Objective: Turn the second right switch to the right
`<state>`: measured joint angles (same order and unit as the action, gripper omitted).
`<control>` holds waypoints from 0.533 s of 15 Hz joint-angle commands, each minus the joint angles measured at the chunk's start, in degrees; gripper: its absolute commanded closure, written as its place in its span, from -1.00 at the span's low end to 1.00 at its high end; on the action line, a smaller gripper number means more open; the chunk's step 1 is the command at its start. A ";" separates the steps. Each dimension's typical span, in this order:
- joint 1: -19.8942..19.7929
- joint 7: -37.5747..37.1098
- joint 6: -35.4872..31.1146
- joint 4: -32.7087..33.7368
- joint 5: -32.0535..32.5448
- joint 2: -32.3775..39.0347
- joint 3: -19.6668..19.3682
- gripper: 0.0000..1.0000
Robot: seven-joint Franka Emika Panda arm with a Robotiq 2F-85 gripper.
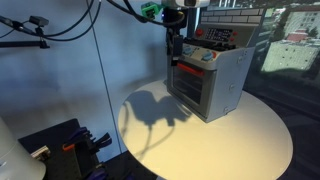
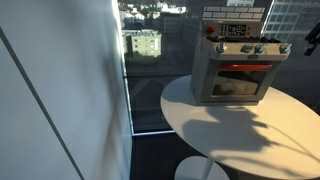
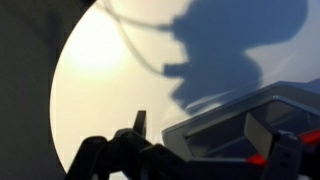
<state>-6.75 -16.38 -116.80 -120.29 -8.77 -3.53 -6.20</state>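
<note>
A grey toy oven [image 1: 222, 88] with a dark window and a red handle stands at the back of the round white table [image 1: 240, 140]. It shows in both exterior views [image 2: 203, 78]. A row of small switches [image 2: 248, 49] runs along its top front panel. My gripper [image 1: 174, 47] hangs in front of the oven, and only its tip shows in an exterior view [image 2: 312, 42]. In the wrist view my gripper [image 3: 200, 128] is open and empty, its two dark fingers apart in front of the oven door. The single switches are too dark to tell apart there.
Black equipment [image 1: 60, 148] sits on the floor below the table edge. Cables [image 1: 60, 25] hang on the wall side. A window with city buildings [image 2: 145, 45] is behind the table [image 2: 230, 125]. A red knob [image 2: 210, 30] sits on the oven top.
</note>
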 commanded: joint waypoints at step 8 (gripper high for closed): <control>1.29 0.37 11.61 -6.00 11.35 -7.84 2.60 -1.00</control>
<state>-5.74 -16.36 -106.41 -123.40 0.14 -7.50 -4.22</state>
